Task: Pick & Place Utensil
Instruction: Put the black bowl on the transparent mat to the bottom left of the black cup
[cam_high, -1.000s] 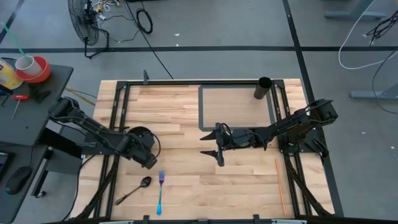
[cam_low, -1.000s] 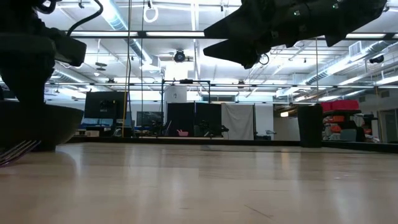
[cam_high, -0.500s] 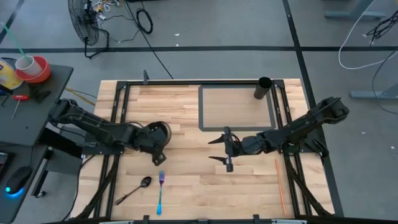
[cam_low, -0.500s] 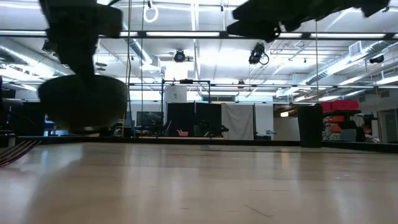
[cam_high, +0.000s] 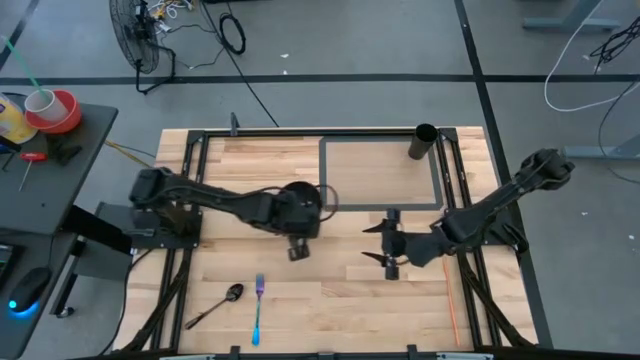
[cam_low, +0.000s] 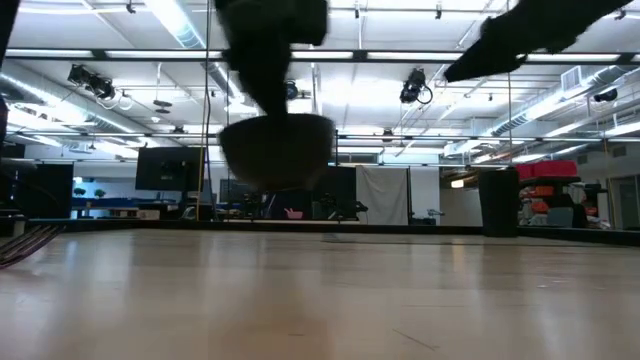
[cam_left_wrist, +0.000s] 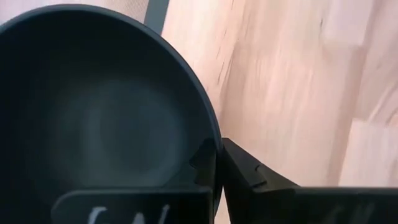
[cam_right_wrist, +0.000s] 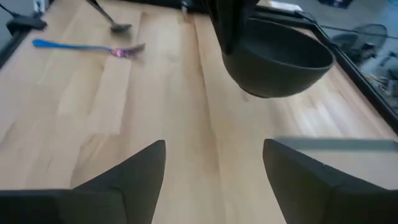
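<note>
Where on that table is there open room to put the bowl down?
The mat beside the bowl is bare except for a black cup at its corner. Near the fork and spoon there is open room too.

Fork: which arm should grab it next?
Right. Its end effector is open and empty; the left end effector is shut on the bowl, though closer to the fork.

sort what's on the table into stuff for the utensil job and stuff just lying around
For the job: fork, spoon, dark bowl lifted in the left gripper, grey mat, open right gripper.

Lying about: black cup, orange stick.
</note>
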